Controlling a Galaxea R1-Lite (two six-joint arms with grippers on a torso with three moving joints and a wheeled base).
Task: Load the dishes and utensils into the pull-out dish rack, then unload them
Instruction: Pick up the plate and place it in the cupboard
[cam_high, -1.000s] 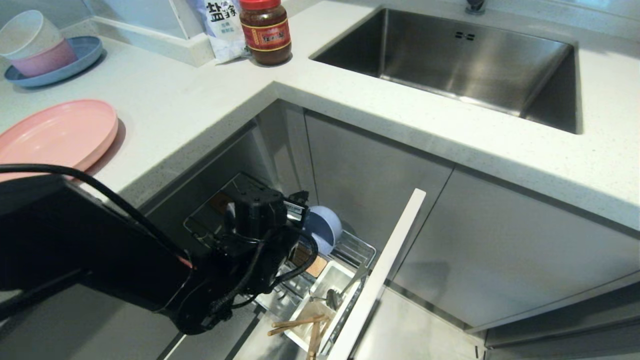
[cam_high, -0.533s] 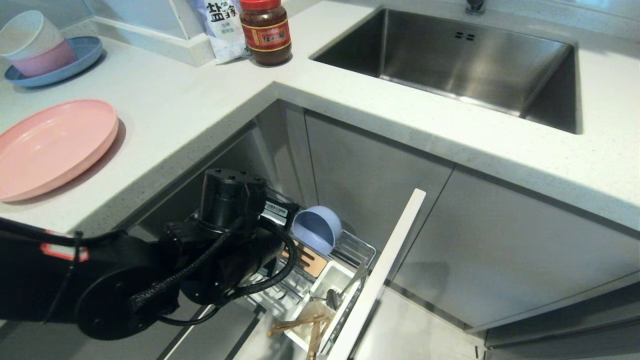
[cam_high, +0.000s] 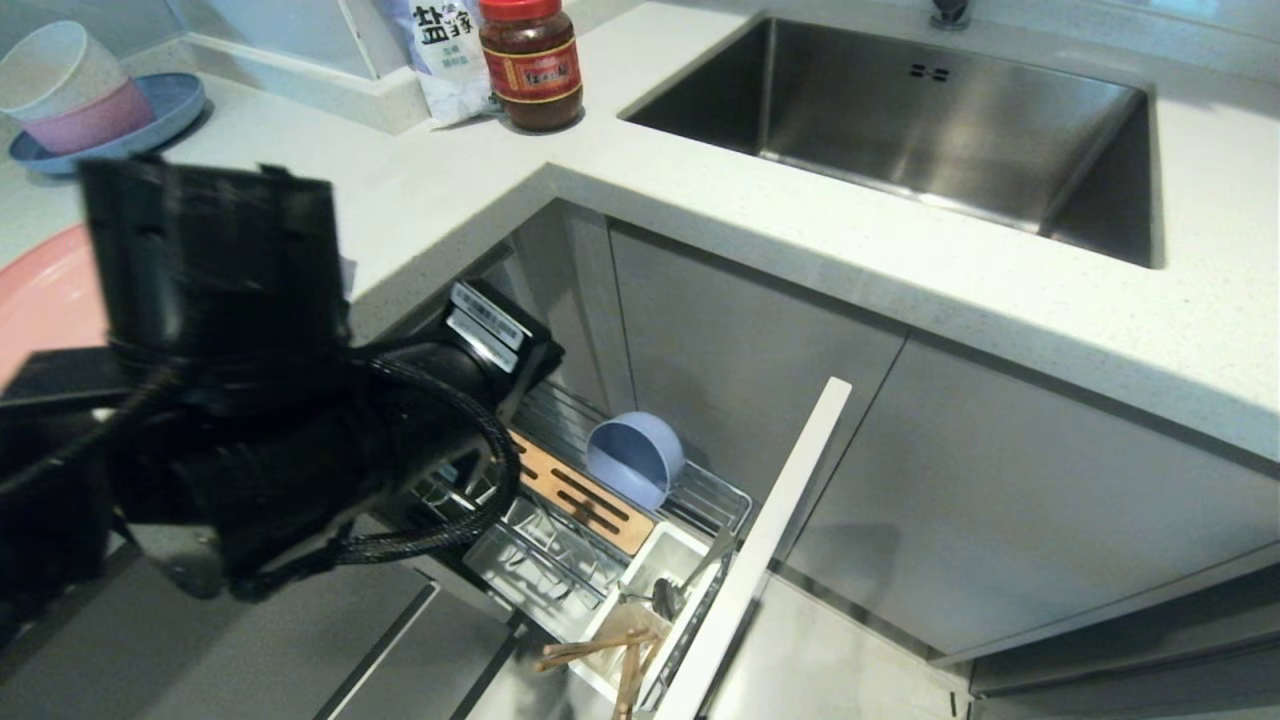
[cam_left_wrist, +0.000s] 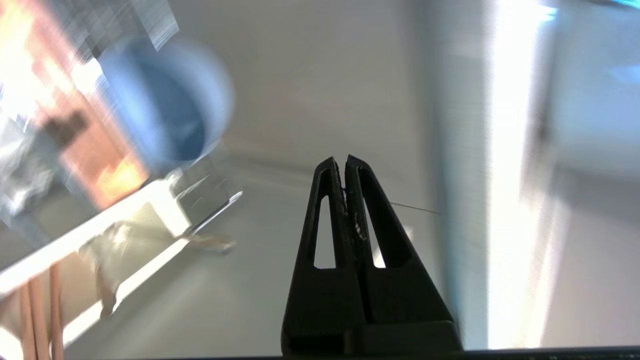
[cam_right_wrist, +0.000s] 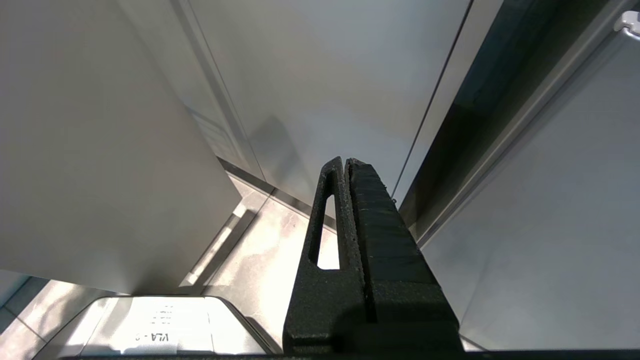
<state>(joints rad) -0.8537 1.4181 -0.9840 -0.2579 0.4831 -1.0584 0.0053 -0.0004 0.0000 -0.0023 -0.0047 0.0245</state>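
The pull-out dish rack (cam_high: 715, 500) stands open below the counter. A blue-grey bowl (cam_high: 635, 460) rests on its side in it, beside the slotted wooden block (cam_high: 580, 495). The white utensil cup (cam_high: 690, 545) holds the wooden chopsticks (cam_high: 600, 650) and a steel spoon (cam_high: 668, 597). The pink plate (cam_high: 40, 290) lies on the counter, mostly hidden behind my left arm (cam_high: 300, 440), which is raised above the rack's left end. The left gripper (cam_left_wrist: 345, 162) is shut and empty, well away from the bowl (cam_left_wrist: 170, 100). My right gripper (cam_right_wrist: 345, 162) is shut, parked facing cabinet fronts and floor.
The rack's pale front panel (cam_high: 770, 540) juts out to the right of the basket. On the counter are a steel sink (cam_high: 900, 110), a red-lidded jar (cam_high: 530, 60), a white bag (cam_high: 445, 50) and bowls stacked on a blue plate (cam_high: 80, 90).
My left arm has lifted out of the rack, up and to the left, and its gripper has shut on nothing. The bowl stays in the rack. The arm now covers most of the pink plate.
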